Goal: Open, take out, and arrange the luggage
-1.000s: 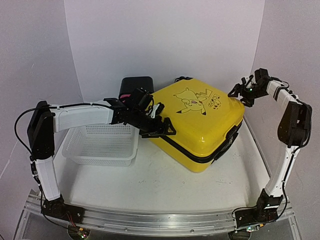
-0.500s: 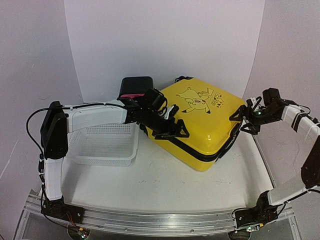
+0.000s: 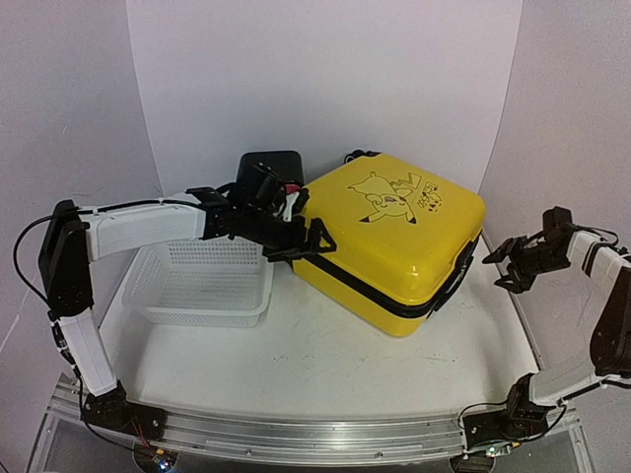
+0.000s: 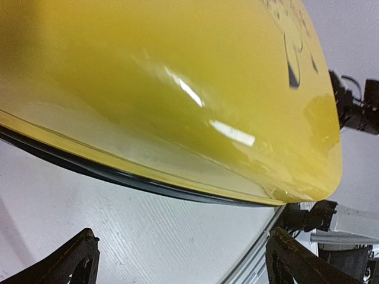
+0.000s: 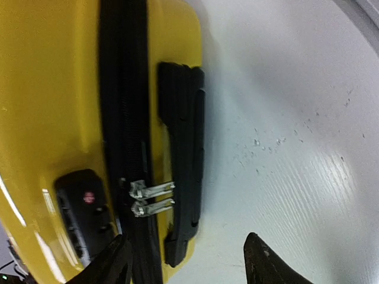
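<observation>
Your luggage [image 3: 394,236] lies flat and closed on the tabletop [image 3: 296,374], right of centre and towards the far side. Its lid faces up, showing the black cartoon drawing [image 3: 386,195], and the black zipper band [image 3: 375,296] runs shut around the near edge.

Your left arm [image 3: 148,225] reaches across the white mesh basket [image 3: 197,286] to the suitcase's left side. Its jaws are spread wide and hold nothing. In the left wrist view the fingertips [image 4: 71,263] sit far apart with bare tabletop between them and the yellow shell just ahead. You cannot tell whether they touch the shell.

Your right arm [image 3: 592,256] hangs at the right edge, with its jaws turned towards the suitcase's right side but apart from it. They stand partly open and empty. Beyond the fingertips [image 5: 260,260], the right wrist view shows the black handle [image 5: 183,160], the two silver zipper pulls [image 5: 151,198] and the lock [image 5: 80,204].

A small black-and-pink box [image 3: 268,163] stands at the far side, just left of the suitcase.
</observation>
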Action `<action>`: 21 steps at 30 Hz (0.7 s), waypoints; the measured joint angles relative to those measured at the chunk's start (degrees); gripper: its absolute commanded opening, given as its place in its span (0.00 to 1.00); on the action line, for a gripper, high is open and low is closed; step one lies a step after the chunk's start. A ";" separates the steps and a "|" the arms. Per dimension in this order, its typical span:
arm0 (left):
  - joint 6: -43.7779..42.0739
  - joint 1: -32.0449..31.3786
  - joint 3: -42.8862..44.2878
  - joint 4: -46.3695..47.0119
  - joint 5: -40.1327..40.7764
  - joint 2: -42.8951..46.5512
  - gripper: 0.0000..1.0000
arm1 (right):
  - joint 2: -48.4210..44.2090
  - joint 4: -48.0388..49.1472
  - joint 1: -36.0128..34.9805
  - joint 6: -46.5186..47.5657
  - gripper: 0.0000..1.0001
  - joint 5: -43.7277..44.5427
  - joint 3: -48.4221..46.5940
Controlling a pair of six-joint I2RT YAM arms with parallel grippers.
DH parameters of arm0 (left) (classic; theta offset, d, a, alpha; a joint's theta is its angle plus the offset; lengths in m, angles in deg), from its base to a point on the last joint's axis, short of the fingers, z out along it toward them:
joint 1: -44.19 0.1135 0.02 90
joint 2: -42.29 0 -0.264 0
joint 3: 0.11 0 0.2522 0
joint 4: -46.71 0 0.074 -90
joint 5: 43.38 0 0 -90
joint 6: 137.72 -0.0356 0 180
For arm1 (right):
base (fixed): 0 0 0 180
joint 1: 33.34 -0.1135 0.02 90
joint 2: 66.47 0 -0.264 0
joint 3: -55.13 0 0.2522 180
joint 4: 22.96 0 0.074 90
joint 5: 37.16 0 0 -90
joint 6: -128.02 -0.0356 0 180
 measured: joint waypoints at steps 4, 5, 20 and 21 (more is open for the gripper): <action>0.02 3.85 -0.35 1.09 1.22 3.63 0.97 | 2.49 1.66 -0.04 -1.53 0.59 -0.04 2.62; 0.02 4.28 -0.35 1.51 1.33 4.09 0.96 | 3.19 2.25 -0.26 -1.66 0.58 -0.20 2.82; 2.71 2.64 -1.44 2.23 0.92 3.43 0.94 | 13.88 9.31 -7.76 -6.43 0.46 2.56 0.90; 2.82 2.43 -1.57 2.29 0.92 3.32 0.94 | 14.03 9.68 -7.98 -6.73 0.46 2.86 0.87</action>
